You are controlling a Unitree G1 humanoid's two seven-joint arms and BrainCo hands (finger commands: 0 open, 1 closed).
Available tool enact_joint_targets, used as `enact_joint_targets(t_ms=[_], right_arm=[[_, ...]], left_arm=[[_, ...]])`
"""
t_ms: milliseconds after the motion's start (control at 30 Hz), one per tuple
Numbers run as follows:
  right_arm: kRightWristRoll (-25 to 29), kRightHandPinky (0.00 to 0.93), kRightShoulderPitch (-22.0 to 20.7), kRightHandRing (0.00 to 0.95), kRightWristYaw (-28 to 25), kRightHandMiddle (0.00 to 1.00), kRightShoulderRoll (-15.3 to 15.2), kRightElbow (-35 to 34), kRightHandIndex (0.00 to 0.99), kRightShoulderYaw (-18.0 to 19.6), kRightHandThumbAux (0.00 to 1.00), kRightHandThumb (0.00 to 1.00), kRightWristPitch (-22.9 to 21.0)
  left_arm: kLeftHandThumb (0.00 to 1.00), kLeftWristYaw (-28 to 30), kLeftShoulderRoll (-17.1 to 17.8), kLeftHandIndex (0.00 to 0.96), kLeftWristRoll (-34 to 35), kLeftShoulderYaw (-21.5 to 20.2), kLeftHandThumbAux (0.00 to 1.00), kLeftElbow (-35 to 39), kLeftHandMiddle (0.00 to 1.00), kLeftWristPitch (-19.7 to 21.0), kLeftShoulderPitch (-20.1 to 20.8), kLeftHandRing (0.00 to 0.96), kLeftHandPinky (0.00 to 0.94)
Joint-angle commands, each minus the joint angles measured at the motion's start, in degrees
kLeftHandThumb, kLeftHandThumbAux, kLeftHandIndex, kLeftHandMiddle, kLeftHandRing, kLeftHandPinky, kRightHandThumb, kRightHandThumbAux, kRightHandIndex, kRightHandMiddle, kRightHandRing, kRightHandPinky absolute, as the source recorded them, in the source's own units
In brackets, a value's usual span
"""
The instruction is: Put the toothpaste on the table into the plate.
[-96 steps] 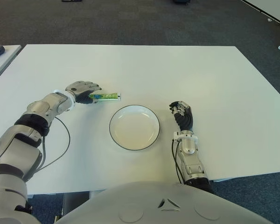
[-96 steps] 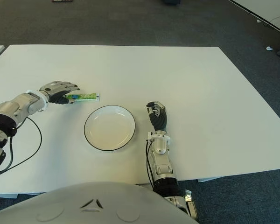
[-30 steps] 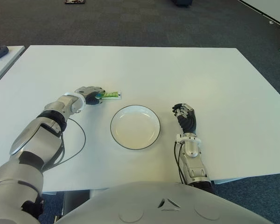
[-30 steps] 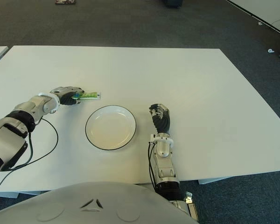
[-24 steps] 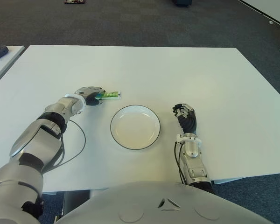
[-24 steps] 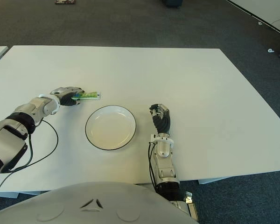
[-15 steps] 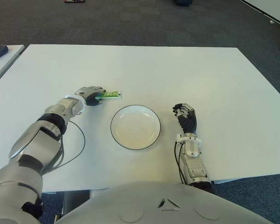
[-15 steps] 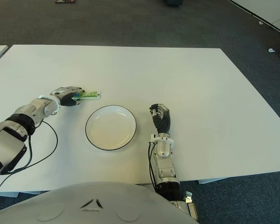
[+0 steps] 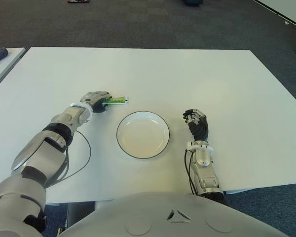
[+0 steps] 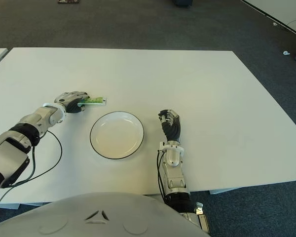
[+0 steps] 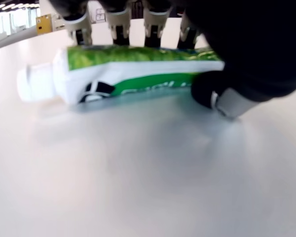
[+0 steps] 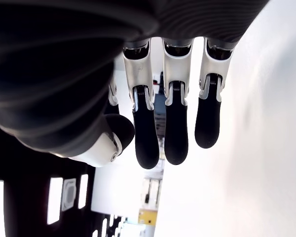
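Nearest the robot's body, the right hand [image 9: 196,122] shows just to the right of the plate [image 9: 142,135], its arm running back toward the front edge of the white surface [image 9: 197,79]. Its own wrist view shows the fingers [image 12: 147,138] loosely bent, hanging side by side with nothing between them and the thumb.

At the middle of the near half of the surface sits the plate, round and white with a thin dark rim, with nothing lying in it. A black cable [image 9: 76,158] loops on the surface to the plate's left, beside the left forearm.

Farther back and to the left of the plate, the left hand [image 9: 96,100] is down on the toothpaste [image 9: 116,100]. The green and white tube lies flat on the surface, just beyond the plate's far-left rim and apart from it. In the left wrist view the four fingers [image 11: 117,22] curl over the far side of the tube and the thumb [image 11: 209,91] is at its near side, but the hand is still open around it, while the white cap [image 11: 32,84] sticks out free past the fingers.

Beyond the surface lies dark carpet [image 9: 138,22].
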State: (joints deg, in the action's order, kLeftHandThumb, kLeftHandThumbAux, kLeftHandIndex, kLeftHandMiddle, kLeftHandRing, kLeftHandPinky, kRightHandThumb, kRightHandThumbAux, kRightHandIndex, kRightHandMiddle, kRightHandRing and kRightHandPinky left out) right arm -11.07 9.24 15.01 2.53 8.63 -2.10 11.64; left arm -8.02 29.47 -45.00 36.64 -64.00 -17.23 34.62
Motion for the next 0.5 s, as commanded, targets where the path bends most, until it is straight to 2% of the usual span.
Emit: enact_joint_targets(t_ms=[33,200,233,333,500], right_arm=[[0.20,0.468,0.39,0.471,0.25,0.495,0.27,-0.05,0.428,0.32,0.730,0.707,0.10],[0.57,0.462,0.38,0.468,-0.01,0.493,0.26,-0.05,0.428,0.45,0.730,0.707,0.08],[0.63,0.463,0.38,0.468,-0.06,0.493,0.26,-0.05,0.428,0.47,0.730,0.707,0.08],[0.75,0.463,0.39,0.470,-0.19,0.493,0.23,-0.03,0.428,0.53,0.730,0.707,0.10],[0.93,0.460,0.42,0.469,-0.47,0.493,0.13,-0.09,0.427,0.67,0.730,0.706,0.16]], left_arm=[[0.648,1.12,-2.19,0.282,-0.32,0.91,0.571,0.02,0.311,0.09,-3.14,0.323,0.374],[0.703,1.64,-2.44,0.396,1.31,-0.50,0.672,0.97,0.416,1.05,-3.92,0.431,0.463],[0.750,1.73,-2.47,0.397,1.62,-0.76,0.672,1.14,0.441,1.17,-4.04,0.467,0.492],[0.808,1.87,-2.55,0.396,2.32,-1.47,0.672,1.60,0.482,1.37,-4.40,0.528,0.545],[0.834,2.02,-2.67,0.401,3.67,-2.50,0.669,2.66,0.531,1.55,-5.11,0.610,0.625]])
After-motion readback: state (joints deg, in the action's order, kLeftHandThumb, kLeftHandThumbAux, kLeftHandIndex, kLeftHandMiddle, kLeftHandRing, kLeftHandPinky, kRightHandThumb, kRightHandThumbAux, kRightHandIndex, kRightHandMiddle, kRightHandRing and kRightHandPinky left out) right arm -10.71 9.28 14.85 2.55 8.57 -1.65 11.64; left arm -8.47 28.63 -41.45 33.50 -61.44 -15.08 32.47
